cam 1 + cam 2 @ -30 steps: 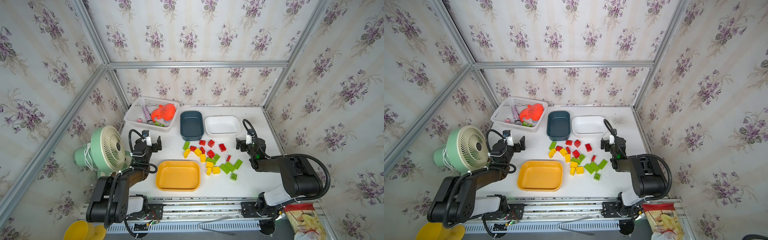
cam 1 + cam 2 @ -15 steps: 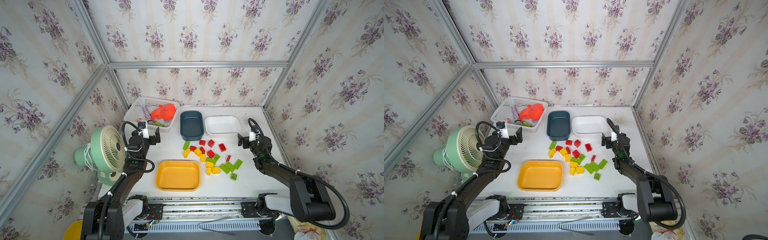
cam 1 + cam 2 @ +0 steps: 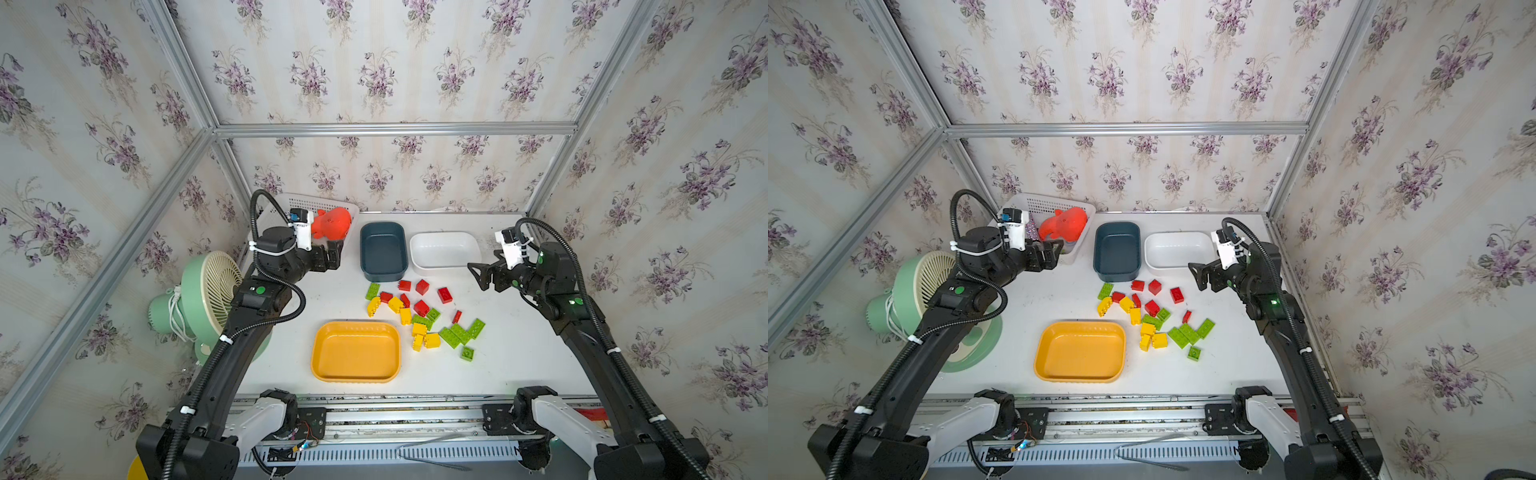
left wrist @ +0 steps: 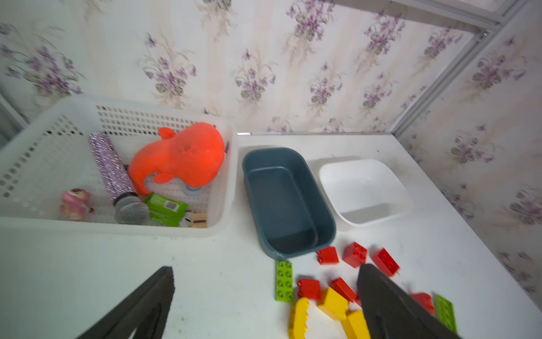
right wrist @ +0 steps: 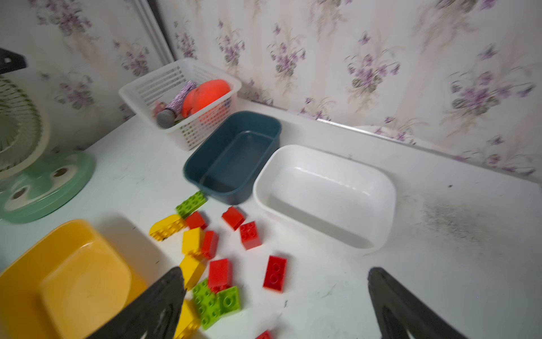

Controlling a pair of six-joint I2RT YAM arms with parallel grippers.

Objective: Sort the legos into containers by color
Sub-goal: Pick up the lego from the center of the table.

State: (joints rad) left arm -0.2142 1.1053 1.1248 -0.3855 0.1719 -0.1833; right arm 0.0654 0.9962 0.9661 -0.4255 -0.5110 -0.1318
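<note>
The legos (image 3: pixel 419 316) lie loose in a red, yellow and lime green pile on the white table, between the three empty containers. These are a dark teal tray (image 3: pixel 382 251), a white tray (image 3: pixel 444 251) and a larger orange-yellow tray (image 3: pixel 355 351). My left gripper (image 3: pixel 332 257) hovers open left of the teal tray, holding nothing. In its wrist view the left gripper (image 4: pixel 267 268) frames a long green brick (image 4: pixel 284 280). My right gripper (image 3: pixel 478 274) hangs open right of the pile, by the white tray's near corner. A red brick (image 5: pixel 274 273) lies on the table between its spread fingers.
A white lattice basket (image 3: pixel 316 203) at the back left holds an orange toy (image 3: pixel 332 222) and other odds and ends. A green fan (image 3: pixel 208 299) stands on the table at its left edge. Walls close the back and both sides.
Both arms have lifted from their folded pose and reached out over the table. The left gripper moved towards the teal tray, the right towards the white tray. Both stayed open.
</note>
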